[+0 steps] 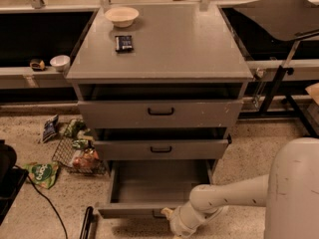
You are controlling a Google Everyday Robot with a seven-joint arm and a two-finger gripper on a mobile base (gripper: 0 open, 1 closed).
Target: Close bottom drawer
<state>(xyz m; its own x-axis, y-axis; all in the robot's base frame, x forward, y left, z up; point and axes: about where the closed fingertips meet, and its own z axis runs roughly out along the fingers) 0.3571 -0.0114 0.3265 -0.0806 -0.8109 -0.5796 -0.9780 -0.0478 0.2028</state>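
Bottom drawer point(124, 211) is found at the foot of the grey table point(174, 49), lowest of three. It is seen pulled far out over the speckled floor point(259, 143), so that its inside is exposed from above. None of the closing can be judged as done. The whole travel back into the table is left, until the slim front panel is brought in under the fronts above it. The top drawer point(199, 114) and the middle drawer point(199, 149) are each seen a little way out as well, but neither is called for by the task.

The white arm point(234, 198) is reached in from the lower right, low over the floor. The tool point(167, 214) is placed at the outer face of the bottom drawer's front panel, near its centre and just beside the small black handle point(157, 214). Contact with the panel is judged likely, though it cannot be confirmed. The tool is fully open, and nothing is seen to be held in it. A straight push towards the table is judged to be what is needed next.
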